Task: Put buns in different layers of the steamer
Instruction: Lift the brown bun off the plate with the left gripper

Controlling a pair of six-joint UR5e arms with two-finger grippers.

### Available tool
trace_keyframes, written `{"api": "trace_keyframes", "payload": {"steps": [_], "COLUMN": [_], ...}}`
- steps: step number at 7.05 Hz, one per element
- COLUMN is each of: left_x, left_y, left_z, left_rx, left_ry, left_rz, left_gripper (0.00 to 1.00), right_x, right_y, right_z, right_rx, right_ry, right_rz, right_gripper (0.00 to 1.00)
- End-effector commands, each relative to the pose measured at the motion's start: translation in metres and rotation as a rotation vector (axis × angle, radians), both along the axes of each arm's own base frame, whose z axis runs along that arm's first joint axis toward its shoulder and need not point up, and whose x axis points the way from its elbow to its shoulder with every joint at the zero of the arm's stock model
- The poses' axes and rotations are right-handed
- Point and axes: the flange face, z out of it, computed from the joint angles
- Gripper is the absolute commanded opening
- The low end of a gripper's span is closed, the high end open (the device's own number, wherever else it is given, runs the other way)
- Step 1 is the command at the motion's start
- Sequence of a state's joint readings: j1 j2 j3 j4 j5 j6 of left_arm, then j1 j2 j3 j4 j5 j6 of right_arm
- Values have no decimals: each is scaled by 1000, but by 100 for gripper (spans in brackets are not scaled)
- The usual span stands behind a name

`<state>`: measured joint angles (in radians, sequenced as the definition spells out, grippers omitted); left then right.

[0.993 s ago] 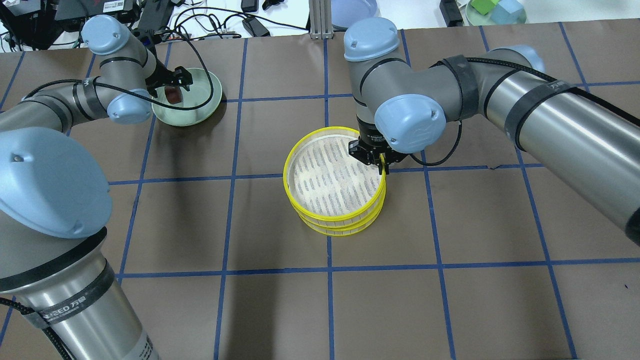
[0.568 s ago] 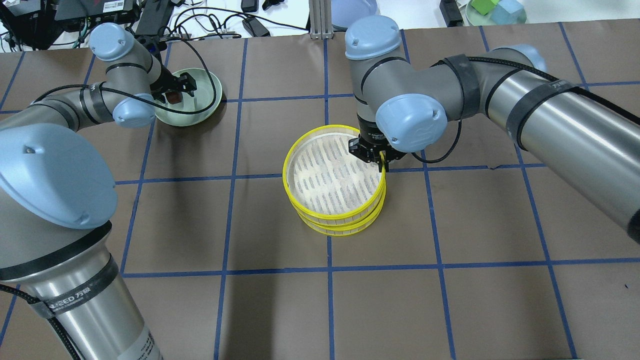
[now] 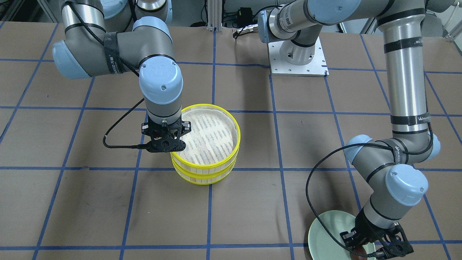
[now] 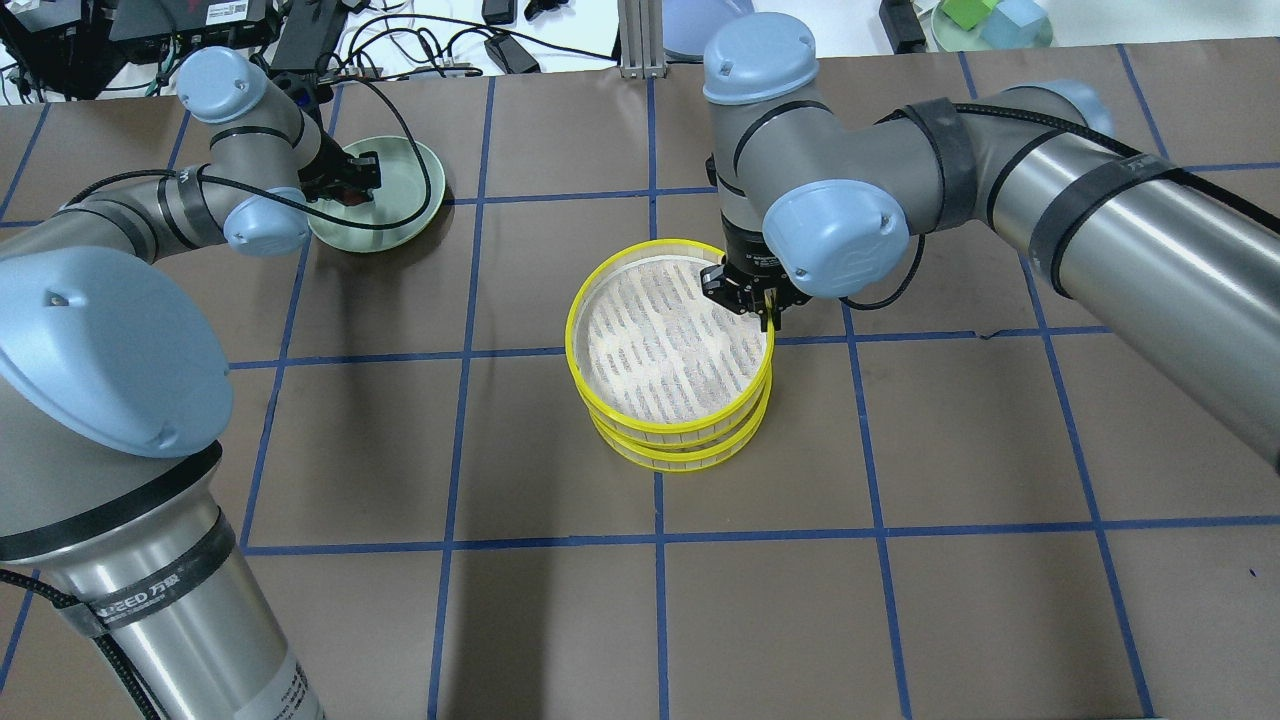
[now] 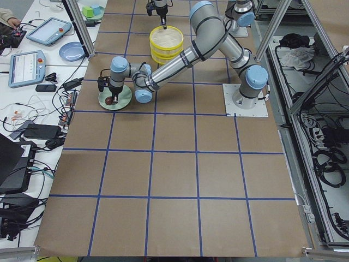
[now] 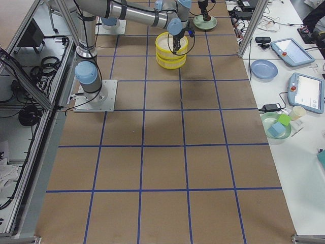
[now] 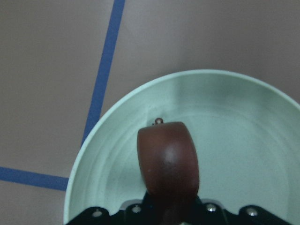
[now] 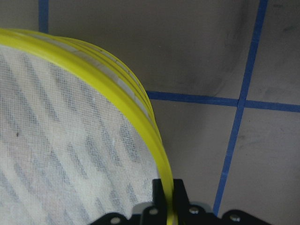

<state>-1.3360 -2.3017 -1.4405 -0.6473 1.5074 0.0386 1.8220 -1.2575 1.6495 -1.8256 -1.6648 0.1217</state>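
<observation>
Two steamer layers stand stacked mid-table. My right gripper point(image 4: 768, 312) is shut on the yellow rim of the top layer point(image 4: 670, 340) at its right edge. It holds that layer slightly tilted over the lower layer point(image 4: 690, 455). The wrist view shows the rim point(image 8: 154, 140) pinched between the fingers. The top layer's mesh floor is bare. My left gripper point(image 4: 352, 185) is closing on the dark reddish-brown bun point(image 7: 168, 161) just above the pale green plate point(image 4: 400, 215). The cream-white bun is hidden or out of view.
The green plate point(image 3: 325, 234) sits near the table's far left edge. Cables and devices lie beyond that edge. A blue plate point(image 6: 264, 68) and a plate of coloured blocks point(image 6: 277, 127) lie off the mat, past its far edge.
My right gripper has raised the top layer a little and drawn it slightly toward the far side. My left gripper has shifted a little over the plate with the brown bun.
</observation>
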Motion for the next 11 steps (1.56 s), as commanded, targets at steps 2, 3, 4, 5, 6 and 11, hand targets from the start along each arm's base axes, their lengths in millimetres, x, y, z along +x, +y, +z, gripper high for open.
{"api": "trace_keyframes", "payload": {"steps": [2,3,4,5,6,11], "left_x": [-25,-47,-78,-96,-119,-154], "left_y": [14,20,26,35,45,65], "left_z": [58,74,92,111,125,155], "left_rx": [17,29,13,21,30,41], "left_ry": [22,34,41,43,61,76], "left_rz": [7,13,7,-9,6,12], "left_gripper": [0,0,0,0,0,0], "right_x": [2,-1,-2,-3,-4,-4], "right_y": [-2,-3,-4,-5,-7,-12], "right_z": [-6,-7,-12,-12,-13,-17], "right_rx": [17,17,28,28,22,1], "right_ry": [-27,-29,-24,-13,-15,-9], "right_rz": [26,23,35,55,58,66], "right_gripper": [0,0,0,0,0,0]}}
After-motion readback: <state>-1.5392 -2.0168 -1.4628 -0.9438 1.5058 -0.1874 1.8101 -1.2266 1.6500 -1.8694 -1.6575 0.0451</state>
